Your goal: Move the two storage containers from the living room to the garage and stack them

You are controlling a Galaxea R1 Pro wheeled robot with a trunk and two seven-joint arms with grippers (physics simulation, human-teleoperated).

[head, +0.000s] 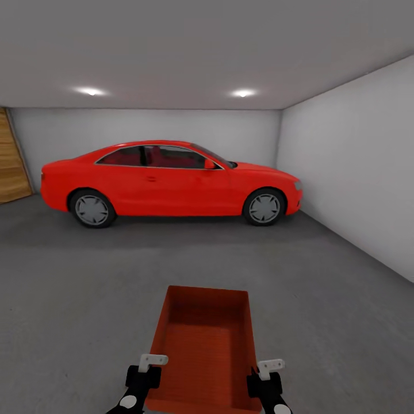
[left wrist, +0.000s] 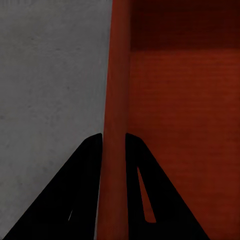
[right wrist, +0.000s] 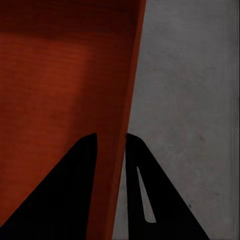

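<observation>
I am in the garage, with its grey-white walls and dark grey concrete floor [head: 322,299]. One orange-red open-top storage container [head: 207,345] is held out in front of me between both arms, above the floor and empty inside. My left gripper [head: 147,376] is shut on its left wall [left wrist: 116,100], one finger inside and one outside. On the opposite side my right gripper [head: 265,380] is shut on the right wall [right wrist: 125,100] the same way. The floor passes beneath both wrist views.
A red car [head: 169,183] is parked side-on across the back of the garage. An orange-wood door [head: 11,158] is at the far left. The white right wall [head: 356,172] runs close along my right. Open concrete lies between me and the car.
</observation>
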